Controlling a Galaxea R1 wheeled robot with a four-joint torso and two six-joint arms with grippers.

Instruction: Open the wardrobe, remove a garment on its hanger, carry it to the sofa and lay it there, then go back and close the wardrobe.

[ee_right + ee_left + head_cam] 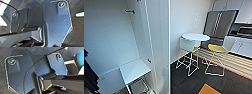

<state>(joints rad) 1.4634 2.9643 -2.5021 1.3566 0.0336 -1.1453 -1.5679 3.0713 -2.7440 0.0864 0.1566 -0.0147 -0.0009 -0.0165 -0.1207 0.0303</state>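
Head view: open wardrobe (134,37), round table (195,37), yellow-seated chair (217,48) beside.

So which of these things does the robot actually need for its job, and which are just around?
Needed: the wardrobe, standing open; its door; the black garment.

Just around: round white table, yellow-seated stool, steel fridge, striped floor strip.

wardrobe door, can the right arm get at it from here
Probably yes: the open wardrobe door stands close ahead with nothing between it and the robot. The right arm's own position can't be judged.
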